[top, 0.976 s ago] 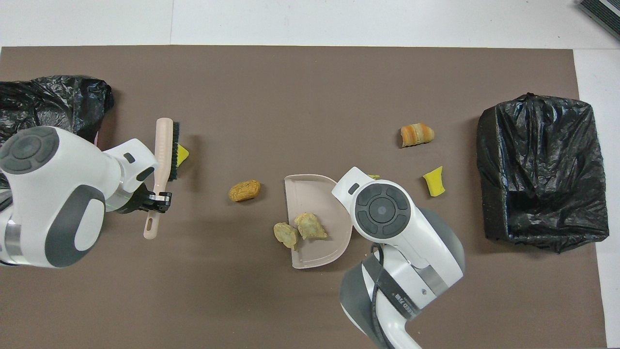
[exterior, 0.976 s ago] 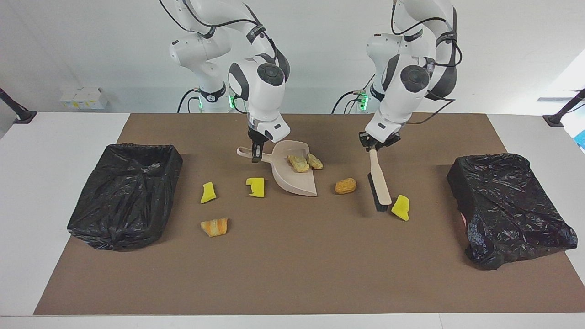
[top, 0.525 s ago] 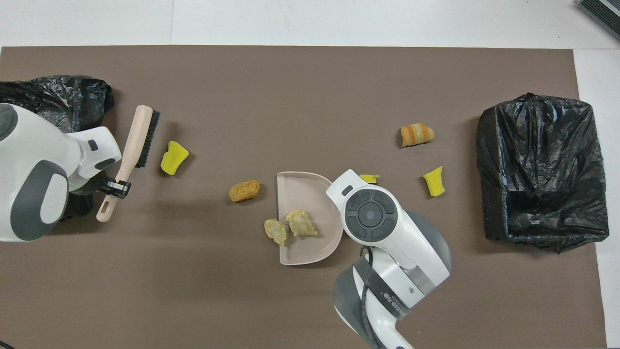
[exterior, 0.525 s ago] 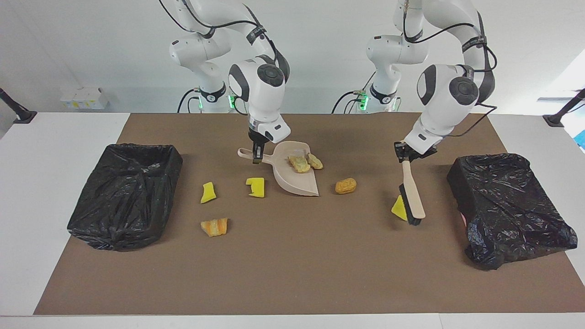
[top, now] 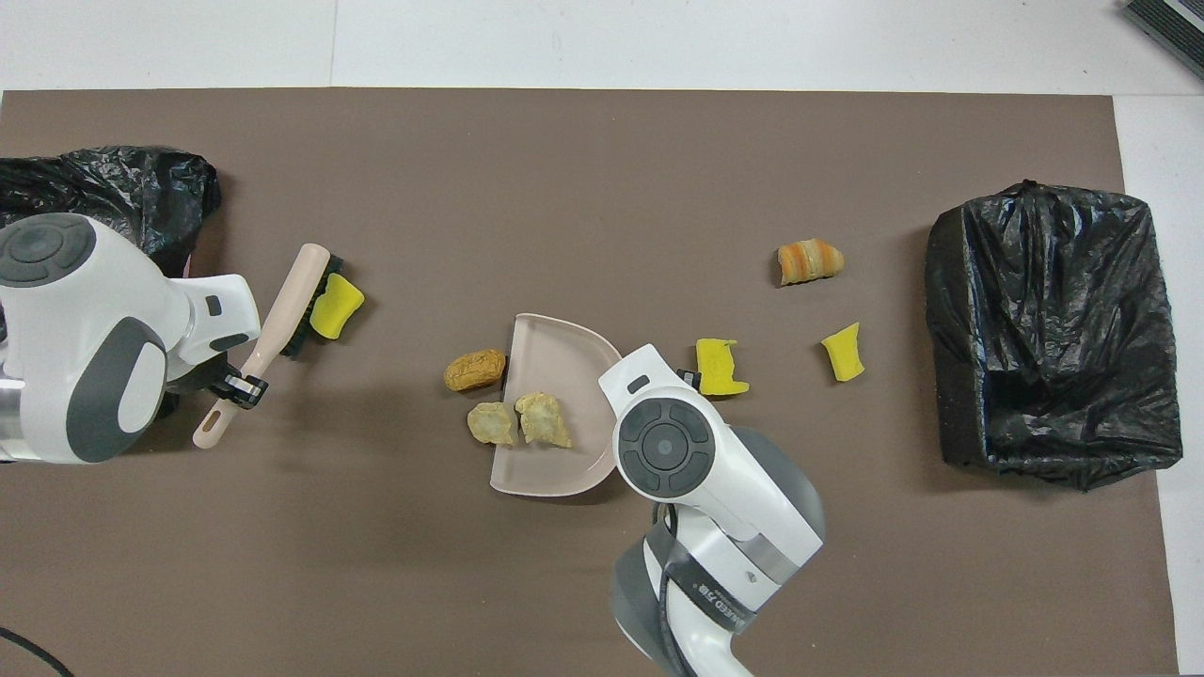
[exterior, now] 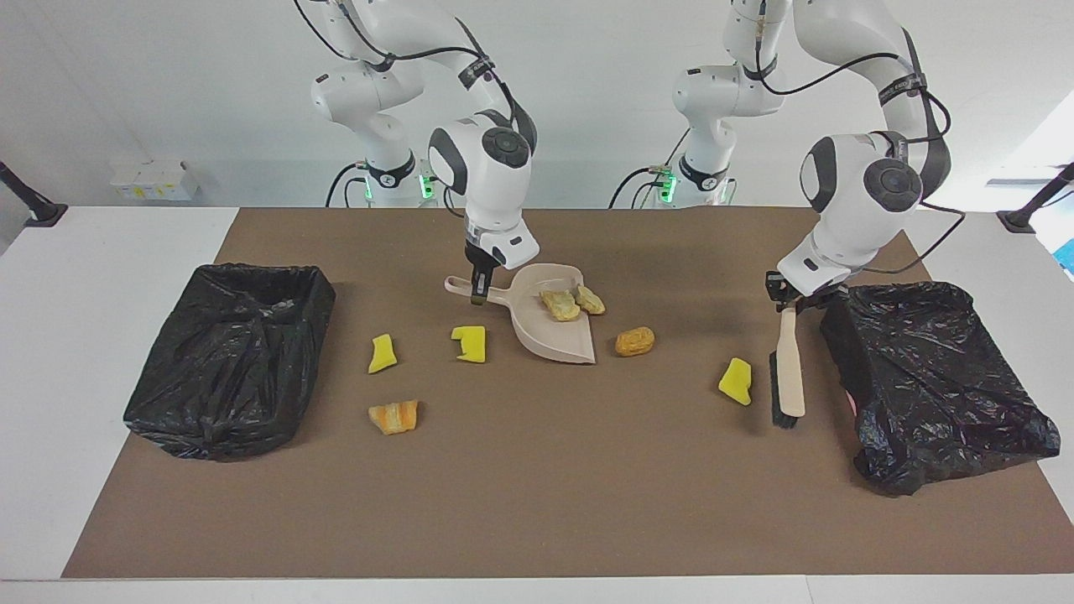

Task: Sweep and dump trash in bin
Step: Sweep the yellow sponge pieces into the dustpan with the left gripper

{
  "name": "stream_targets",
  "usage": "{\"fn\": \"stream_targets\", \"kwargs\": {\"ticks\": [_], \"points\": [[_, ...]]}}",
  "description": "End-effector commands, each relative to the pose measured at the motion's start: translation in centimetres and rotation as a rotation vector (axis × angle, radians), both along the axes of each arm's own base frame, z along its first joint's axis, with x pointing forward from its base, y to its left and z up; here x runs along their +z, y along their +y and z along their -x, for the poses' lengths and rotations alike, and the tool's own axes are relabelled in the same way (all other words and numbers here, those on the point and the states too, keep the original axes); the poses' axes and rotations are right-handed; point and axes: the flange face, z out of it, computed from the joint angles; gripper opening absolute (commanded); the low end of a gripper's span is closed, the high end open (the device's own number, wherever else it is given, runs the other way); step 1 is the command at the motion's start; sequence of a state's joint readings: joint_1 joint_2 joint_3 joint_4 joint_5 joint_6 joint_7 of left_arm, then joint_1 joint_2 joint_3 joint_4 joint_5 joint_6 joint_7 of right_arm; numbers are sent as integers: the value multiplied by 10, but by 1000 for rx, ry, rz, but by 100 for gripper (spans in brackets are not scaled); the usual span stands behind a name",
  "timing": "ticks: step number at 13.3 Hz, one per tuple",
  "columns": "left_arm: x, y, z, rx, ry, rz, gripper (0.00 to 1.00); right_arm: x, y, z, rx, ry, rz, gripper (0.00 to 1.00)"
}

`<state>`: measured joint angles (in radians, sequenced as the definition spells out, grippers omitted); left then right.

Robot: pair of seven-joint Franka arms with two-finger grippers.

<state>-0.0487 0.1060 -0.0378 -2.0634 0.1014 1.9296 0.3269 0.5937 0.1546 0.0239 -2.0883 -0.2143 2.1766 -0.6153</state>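
Pincer of the left arm (exterior: 787, 299) is pinched on the handle of the brush (exterior: 789, 369), whose bristles rest on the bench (exterior: 537, 503) just beside a yellow scrap (exterior: 736, 381), between that scrap and the black bin (exterior: 931, 377) at the left arm's end. The right pincer (exterior: 479, 291) is pressed tight on the handle of the dustpan (exterior: 550, 335), which sits near the middle of the bench with its open lip toward the left arm's end. Two tan lumps (exterior: 571, 303) lie in the pan, one at its lip; an orange-brown lump (exterior: 634, 341) lies just outside the lip. Two more yellow chunks (exterior: 469, 343) and a striped bread-like piece (exterior: 393, 416) lie toward the second bin (exterior: 231, 352), at the right arm's end. The trash looks light and soft, the spongy pieces likely to roll or bounce rather than slide, so a low, slow push with the bristles' full width should suit better than pinching. The pan's load is loose, so the pan is best kept level by its handle.
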Motion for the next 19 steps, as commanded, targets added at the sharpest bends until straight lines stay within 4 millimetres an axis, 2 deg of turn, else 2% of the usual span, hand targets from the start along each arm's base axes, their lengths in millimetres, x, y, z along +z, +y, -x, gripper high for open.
{"fn": "stream_targets", "kwargs": {"ticks": [1, 4, 6, 8, 14, 19], "points": [[6, -25, 15, -59, 24, -9, 0, -6, 3, -3, -18, -9, -8, 0], [4, -68, 30, -70, 43, 62, 0, -5, 7, 4, 40, 14, 24, 0], [-1, -98, 58, -121, 64, 57, 0, -6, 2, 8, 38, 60, 68, 0], [-4, -121, 79, -138, 79, 66, 0, 4, 1, 7, 26, 90, 102, 0], [3, -198, 117, -92, 87, 92, 0, 7, 5, 15, -40, 116, 136, 0], [12, -251, 149, -6, 103, 105, 0, -3, 10, 15, -50, 86, 98, 0]]}}
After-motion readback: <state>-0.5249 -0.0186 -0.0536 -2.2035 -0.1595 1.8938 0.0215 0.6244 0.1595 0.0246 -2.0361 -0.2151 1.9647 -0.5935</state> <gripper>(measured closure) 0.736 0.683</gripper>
